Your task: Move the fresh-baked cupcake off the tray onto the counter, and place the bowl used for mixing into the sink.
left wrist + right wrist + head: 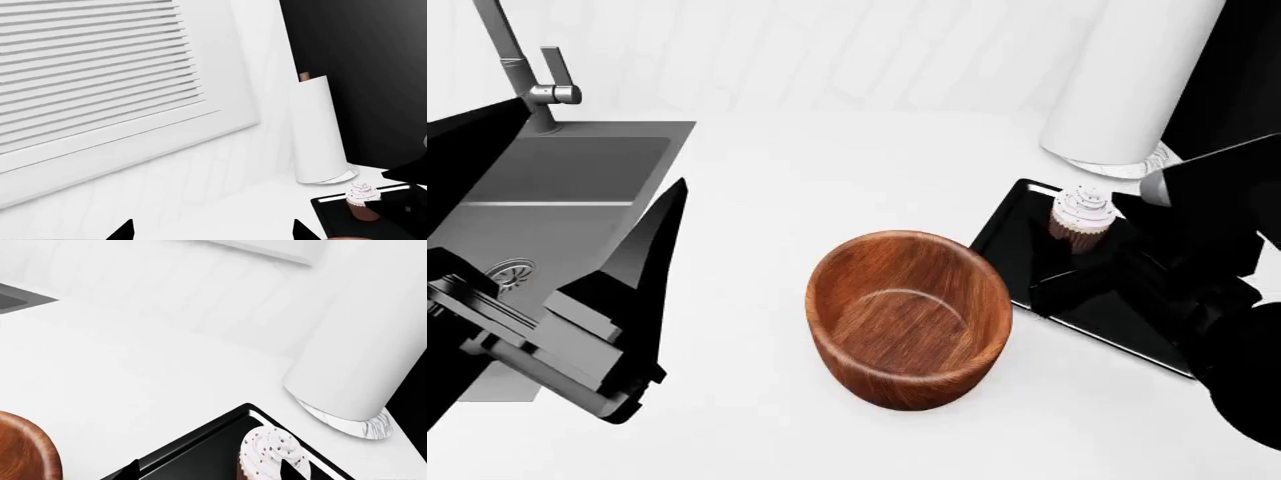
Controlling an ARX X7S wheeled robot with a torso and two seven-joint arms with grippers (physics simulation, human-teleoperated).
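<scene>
Right gripper (210, 470) fingers apart just short of the cupcake (272, 452), not yet lined up to grasp; left gripper (654, 250) fingers apart, idle.

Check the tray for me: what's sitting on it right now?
Only the cupcake shows on the tray, upright near its far corner, beside the paper towel roll. The right gripper and arm cover the tray's right part, so that area is unseen.

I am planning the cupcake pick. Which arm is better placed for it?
The right arm, I think. The right gripper is already over the tray, beside the cupcake. The left gripper hangs near the sink, left of the bowl.
</scene>
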